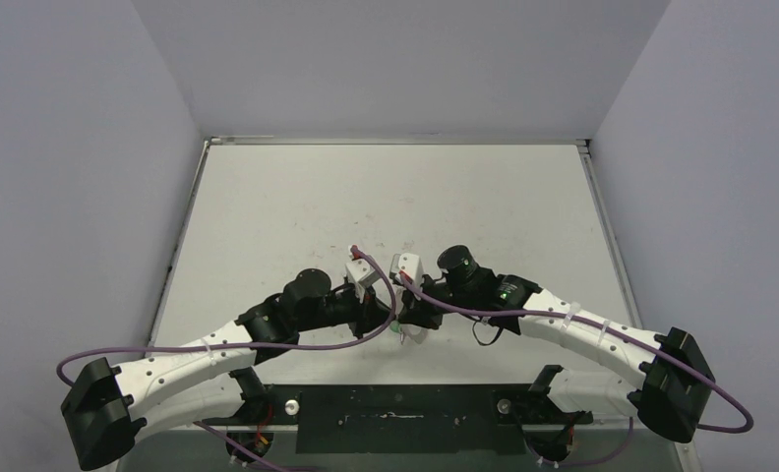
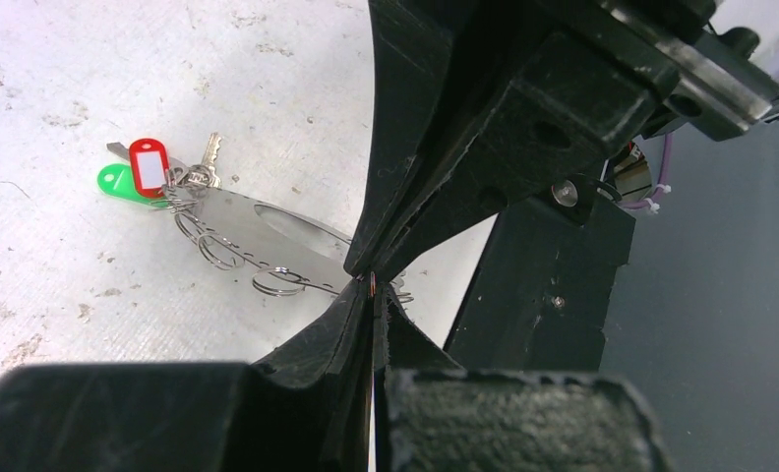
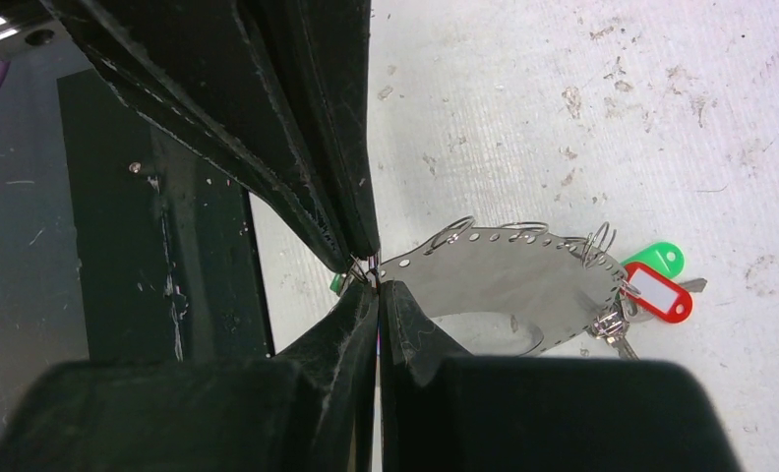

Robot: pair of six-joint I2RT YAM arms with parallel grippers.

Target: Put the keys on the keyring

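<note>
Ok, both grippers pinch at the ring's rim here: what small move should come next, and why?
Probably a slight twist of the left gripper while the right gripper holds steady: both are shut, tips meeting at the rim of the keyring, a green bit beside them, perhaps a key's tag. What they pinch is hidden.

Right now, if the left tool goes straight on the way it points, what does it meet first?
The right tool: both tools' tips meet at the keyring rim. Depth is unclear, but no gap shows.
</note>
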